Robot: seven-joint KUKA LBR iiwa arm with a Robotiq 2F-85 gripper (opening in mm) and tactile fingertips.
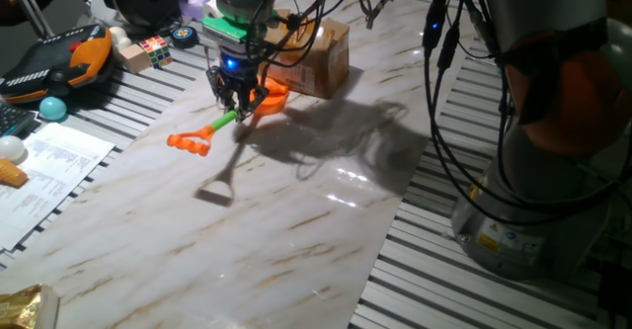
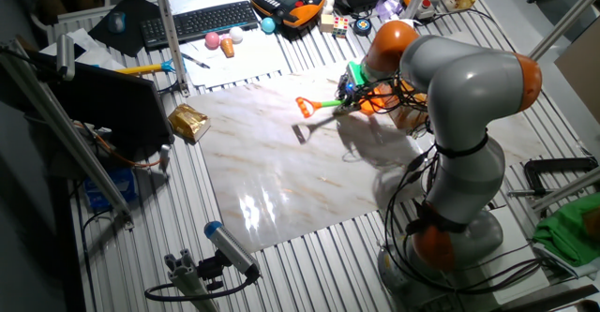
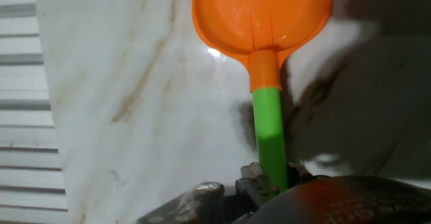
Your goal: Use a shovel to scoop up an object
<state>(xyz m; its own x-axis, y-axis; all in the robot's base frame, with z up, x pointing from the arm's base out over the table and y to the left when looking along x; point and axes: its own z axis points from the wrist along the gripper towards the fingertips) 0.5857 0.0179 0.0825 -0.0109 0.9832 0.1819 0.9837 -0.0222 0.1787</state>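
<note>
My gripper hangs over the marble board and is shut on the green shaft of the shovel. The orange D-loop end points toward the front left. Its broad orange blade lies behind the gripper, by the cardboard box. The shovel's shadow falls well away on the board, so it is held above the surface. In the hand view the blade fills the top, with the shaft running down into the gripper. A darker orange curve sits at the blade's top edge; I cannot make out the object apart from it. The other fixed view shows the gripper and shovel.
A brown cardboard box stands just behind the blade. A Rubik's cube, an orange-black pendant and papers lie at the left. A gold foil packet sits by the board's edge. The arm's base is at the right.
</note>
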